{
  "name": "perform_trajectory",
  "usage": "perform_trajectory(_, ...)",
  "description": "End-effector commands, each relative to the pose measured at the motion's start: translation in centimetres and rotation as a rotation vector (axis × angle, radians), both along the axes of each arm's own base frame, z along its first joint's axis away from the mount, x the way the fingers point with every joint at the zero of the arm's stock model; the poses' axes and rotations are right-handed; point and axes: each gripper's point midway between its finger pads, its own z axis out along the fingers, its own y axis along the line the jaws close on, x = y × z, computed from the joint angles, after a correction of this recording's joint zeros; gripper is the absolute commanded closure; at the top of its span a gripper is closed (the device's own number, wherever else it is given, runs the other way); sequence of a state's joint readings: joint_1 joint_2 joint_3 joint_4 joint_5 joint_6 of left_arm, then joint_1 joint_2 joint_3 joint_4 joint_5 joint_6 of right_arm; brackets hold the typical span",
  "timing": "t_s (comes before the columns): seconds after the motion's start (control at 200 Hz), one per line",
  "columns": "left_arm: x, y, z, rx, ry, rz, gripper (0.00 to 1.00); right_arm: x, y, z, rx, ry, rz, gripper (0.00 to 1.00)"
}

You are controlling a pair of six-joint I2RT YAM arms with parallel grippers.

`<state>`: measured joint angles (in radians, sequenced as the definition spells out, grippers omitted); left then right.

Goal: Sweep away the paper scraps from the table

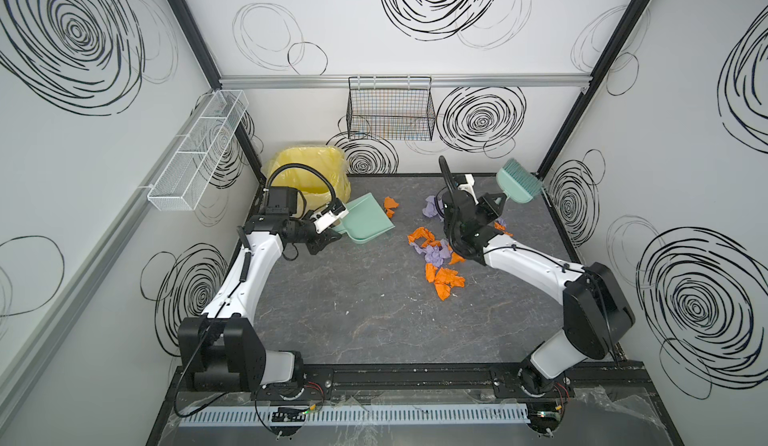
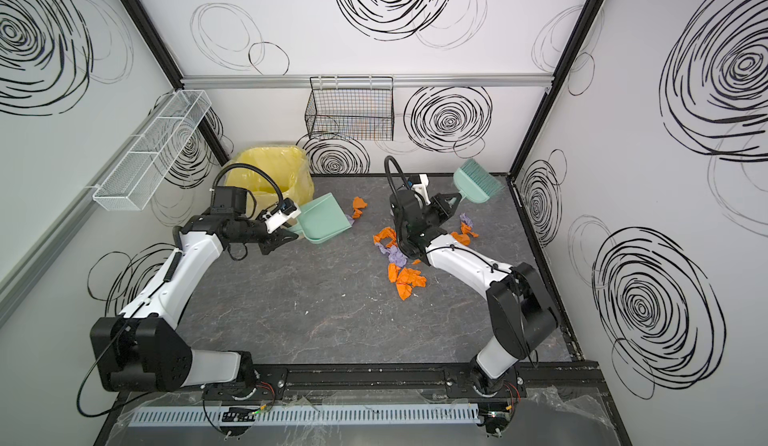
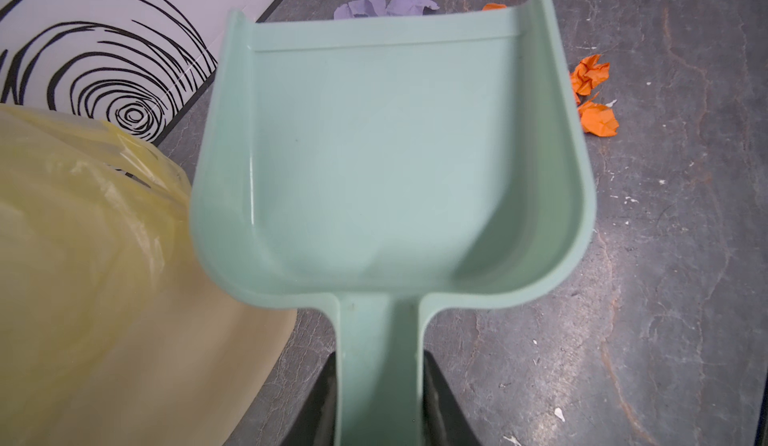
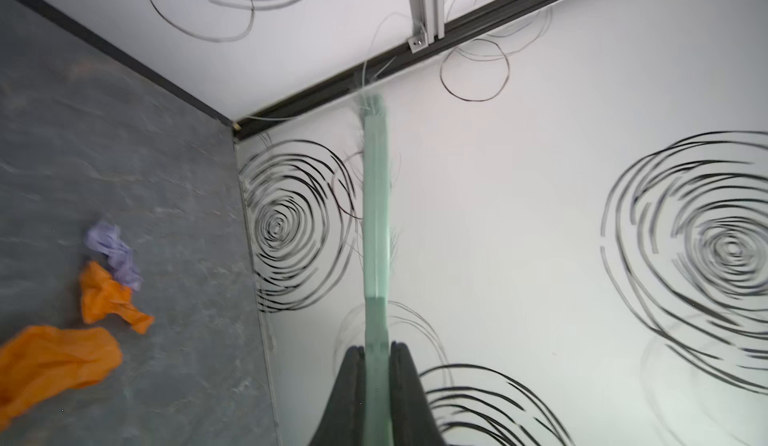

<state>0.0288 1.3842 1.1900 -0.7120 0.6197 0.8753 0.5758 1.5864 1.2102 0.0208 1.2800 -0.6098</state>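
Scraps [image 1: 436,257] all lie on the bench [image 1: 353,332] and none in the pan [image 1: 368,219], so by my reckoning the sweeping proper has not yet begun. Most form a loose orange and lilac heap right of the middle, partly under the right forearm in both top views. An orange one lies just beside the pan's mouth, a lilac one behind the right wrist, and an orange and lilac pair nearer the right wall.

Left hand [image 3: 380,356] is closed on the pan's handle, a finger on each side. The pan is empty and close by the yellow-bagged bin [image 1: 307,174], with its mouth turned toward the heap. Whether its lip touches the bench I cannot tell. Right hand [image 4: 377,346] is pinched tight on the handle of the brush [image 1: 517,184]. The brush is held up off the bench near the far right corner, bristles toward the wall, well apart from any scrap.

Next, I judge, the brush must come down with its bristles on the bench on the wall side of the heap, then be drawn toward the pan. The pan should sit lip-flat and nearer the heap, or the light paper may slip under or past it. The pair by the right wall will likely need its own pass.
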Motion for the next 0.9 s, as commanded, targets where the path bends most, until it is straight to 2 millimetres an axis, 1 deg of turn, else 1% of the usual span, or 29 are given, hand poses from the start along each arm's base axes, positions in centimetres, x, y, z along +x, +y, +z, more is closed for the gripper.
perform_trajectory(0.0,0.7,-0.4,0.6,-0.031,0.011,0.005,1.0,0.6,-0.1,-0.9,0.422,-0.034,0.088,1.0)
perform_trajectory(0.06,0.9,-0.4,0.7,-0.037,0.012,0.005,1.0,1.0,-0.3,-1.5,0.454,-0.034,0.087,1.0)
perform_trajectory(0.16,1.0,-0.4,0.8,-0.039,0.007,0.007,1.0,1.8,0.0,-3.5,0.605,-0.008,0.143,1.0)
perform_trajectory(0.2,0.9,-0.3,0.9,-0.036,0.008,0.007,1.0,1.8,-0.1,-3.8,0.638,-0.012,0.163,1.0)
perform_trajectory(0.345,0.7,0.0,0.6,-0.027,0.016,0.012,1.0,1.1,-0.6,-4.1,0.719,-0.04,0.211,1.0)
perform_trajectory(0.435,0.8,0.2,0.4,-0.029,0.025,0.017,1.0,1.4,-1.1,-5.3,0.83,-0.017,0.215,1.0)
perform_trajectory(0.475,0.8,0.2,0.3,-0.032,0.029,0.02,1.0,1.7,-1.4,-6.2,0.871,-0.002,0.201,1.0)
perform_trajectory(0.54,0.7,0.1,0.2,-0.04,0.035,0.022,1.0,2.1,-2.4,-7.2,0.9,0.006,0.152,1.0)
perform_trajectory(0.625,0.6,0.1,0.2,-0.045,0.038,0.024,1.0,2.2,-4.4,-8.5,0.892,0.018,0.066,1.0)
perform_trajectory(0.76,0.5,0.2,-0.3,-0.039,0.043,0.024,1.0,1.8,-7.5,-9.6,0.791,0.036,-0.067,1.0)
perform_trajectory(0.846,0.5,0.5,-0.4,-0.04,0.046,0.025,1.0,1.8,-8.5,-10.8,0.759,0.072,-0.117,1.0)
perform_trajectory(0.896,0.6,0.6,-0.5,-0.041,0.045,0.026,1.0,1.9,-8.8,-11.8,0.748,0.103,-0.137,1.0)
